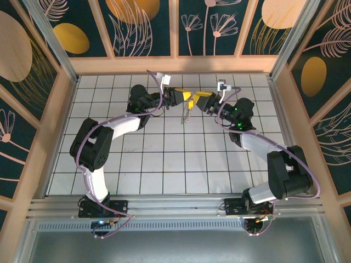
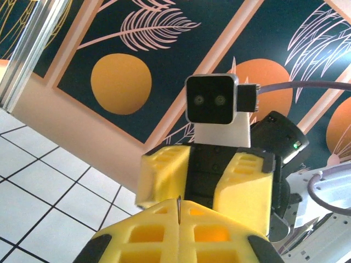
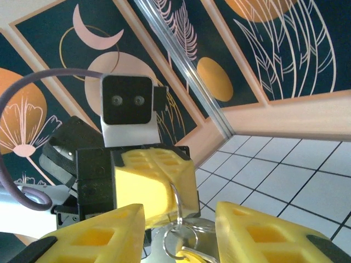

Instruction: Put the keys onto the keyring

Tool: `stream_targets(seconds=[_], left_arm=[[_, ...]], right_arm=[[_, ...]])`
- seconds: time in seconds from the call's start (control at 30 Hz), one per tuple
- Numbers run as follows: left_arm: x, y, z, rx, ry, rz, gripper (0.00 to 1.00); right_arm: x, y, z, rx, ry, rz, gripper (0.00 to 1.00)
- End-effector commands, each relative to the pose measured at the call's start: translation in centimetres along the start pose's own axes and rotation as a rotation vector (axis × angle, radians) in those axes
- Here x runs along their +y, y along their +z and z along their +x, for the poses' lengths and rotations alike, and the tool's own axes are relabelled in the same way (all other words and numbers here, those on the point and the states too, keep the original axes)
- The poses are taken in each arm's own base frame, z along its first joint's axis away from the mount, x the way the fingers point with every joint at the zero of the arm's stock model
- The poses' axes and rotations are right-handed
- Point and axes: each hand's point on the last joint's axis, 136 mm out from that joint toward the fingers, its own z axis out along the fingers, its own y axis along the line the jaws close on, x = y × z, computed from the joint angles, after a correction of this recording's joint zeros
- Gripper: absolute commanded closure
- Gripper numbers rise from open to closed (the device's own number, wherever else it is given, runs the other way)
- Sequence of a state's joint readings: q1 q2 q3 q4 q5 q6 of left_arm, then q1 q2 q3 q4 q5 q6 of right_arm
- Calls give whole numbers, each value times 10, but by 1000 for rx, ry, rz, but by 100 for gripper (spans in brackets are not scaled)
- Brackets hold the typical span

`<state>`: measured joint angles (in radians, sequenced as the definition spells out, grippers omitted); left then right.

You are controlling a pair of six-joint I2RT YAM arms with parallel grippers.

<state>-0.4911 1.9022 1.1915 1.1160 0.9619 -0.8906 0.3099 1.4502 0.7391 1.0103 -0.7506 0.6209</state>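
Over the far middle of the table (image 1: 164, 164), the left gripper (image 1: 188, 98) clamps the keyring (image 3: 176, 204) while the right gripper (image 1: 197, 101), fingers apart, straddles it.

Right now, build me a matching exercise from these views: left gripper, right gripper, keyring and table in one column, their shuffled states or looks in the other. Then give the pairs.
Column one:
1. left gripper
2. right gripper
3. keyring
4. table

Column two:
A. white tiles with dark grid lines
B. fingers apart
C. shut, pinching thin metal
D. dangling where the two grippers meet

Pairs: 1-C, 2-B, 3-D, 4-A
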Motion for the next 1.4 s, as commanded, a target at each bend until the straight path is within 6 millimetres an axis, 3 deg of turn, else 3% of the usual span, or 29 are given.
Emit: stream_targets(seconds=[0.0,0.53,0.8,1.07,1.3,1.37], left_arm=[[-27,2,-18,-27,76,68,100],[-31,4,-13,-13,77,83,100],[-31,4,-9,-1,70,88,100],[-31,5,-7,5,69,93,100],[-30,6,-11,-5,70,78,100],[-28,6,-13,-10,75,62,90]], right_arm=[[11,7,-9,-18,-24,-57,62],[13,14,-14,-21,-27,-69,67],[14,15,-16,-19,-30,-78,78],[16,17,-15,-2,-35,-93,100],[13,15,-13,13,-47,-81,100],[12,14,-12,22,-52,-78,100]])
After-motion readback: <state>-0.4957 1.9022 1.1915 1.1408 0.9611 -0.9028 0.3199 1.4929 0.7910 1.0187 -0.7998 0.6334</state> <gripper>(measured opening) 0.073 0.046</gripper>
